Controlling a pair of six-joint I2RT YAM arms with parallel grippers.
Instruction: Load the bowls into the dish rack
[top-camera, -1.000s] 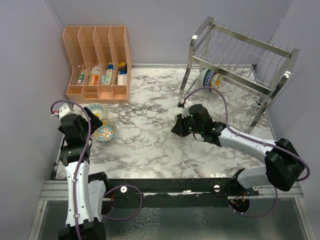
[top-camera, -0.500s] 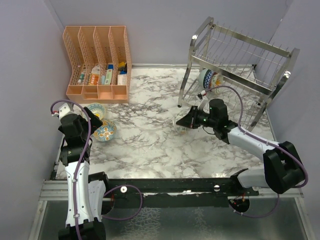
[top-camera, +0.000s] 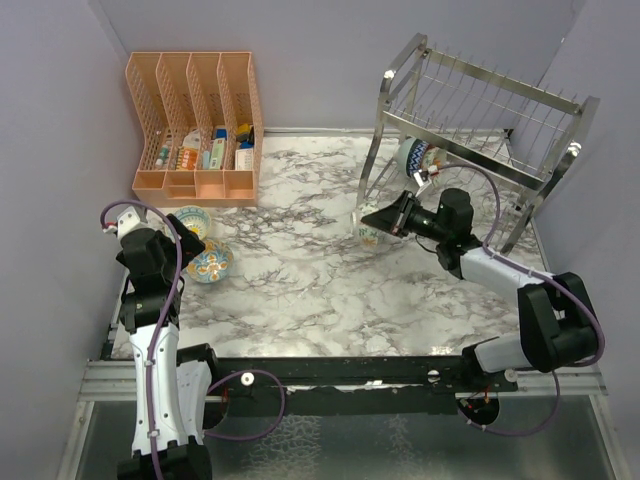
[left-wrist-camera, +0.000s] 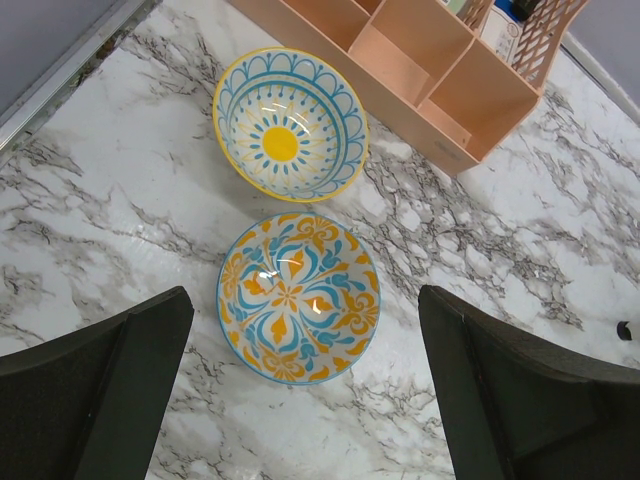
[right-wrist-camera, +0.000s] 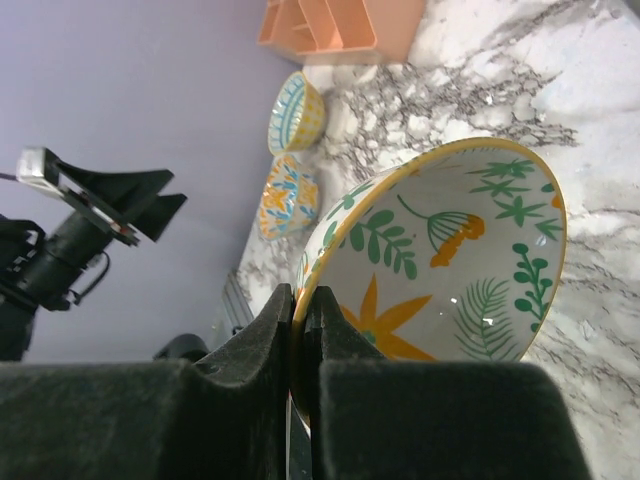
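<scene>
One bowl racked: a patterned bowl (top-camera: 415, 155) stands on edge inside the dish rack (top-camera: 465, 145), at its left end, far right of the scene.
Right gripper (right-wrist-camera: 298, 310): jaws pinched tight on the rim of the leaf-patterned bowl (right-wrist-camera: 440, 250), which is carried tilted above the marble table (top-camera: 300, 290), just left of the rack.
Left gripper (left-wrist-camera: 303, 325): jaws spread fully wide and empty, hovering over two bowls at the near left.
Bowls waiting: the sunburst bowl (left-wrist-camera: 290, 122) and floral bowl (left-wrist-camera: 298, 297) sit upright just beside each other, near the peach organizer (top-camera: 195, 125).
Progress (judged from the four bowls in view): one loaded, one approaching the rack, two untouched, so most of the loading remains.
</scene>
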